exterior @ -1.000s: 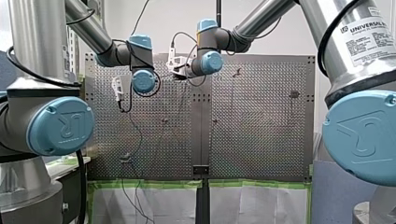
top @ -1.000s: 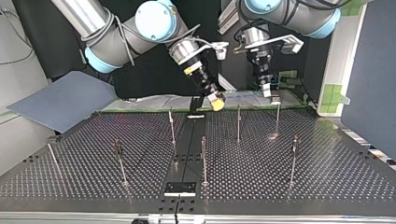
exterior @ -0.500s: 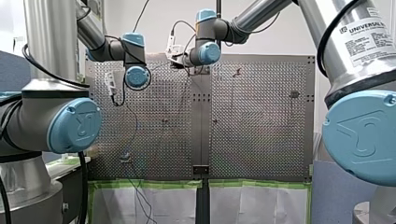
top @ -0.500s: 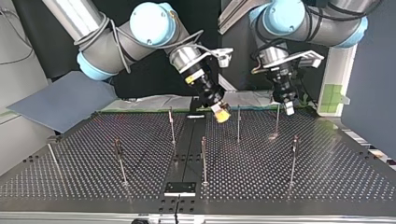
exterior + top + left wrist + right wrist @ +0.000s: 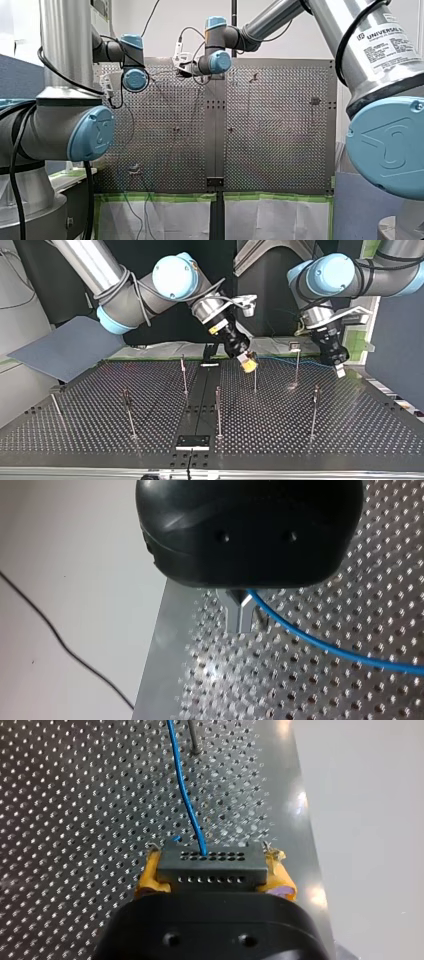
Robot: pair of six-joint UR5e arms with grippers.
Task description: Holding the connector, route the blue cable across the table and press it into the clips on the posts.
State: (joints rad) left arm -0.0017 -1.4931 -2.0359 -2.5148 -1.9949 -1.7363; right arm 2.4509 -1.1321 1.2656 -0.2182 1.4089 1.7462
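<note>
Right gripper pinches the black connector between its yellow pads, just beside a post at the top view's middle. Blue cable runs from it to the left gripper, whose metal fingers are clamped on it.

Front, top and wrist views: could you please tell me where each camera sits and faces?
Front view: behind and above the shoulders, facing over the perforated metal table; my left arm and my right arm show.
Top view: across the table, facing the arms; my right pincer and my left pincer show.
Left wrist view: on that wrist, along its pincer, shut on the thin blue cable.
Right wrist view: likewise, its pincer gripping the black rectangular connector.
Shared: top and wrist views show the cable.
</note>
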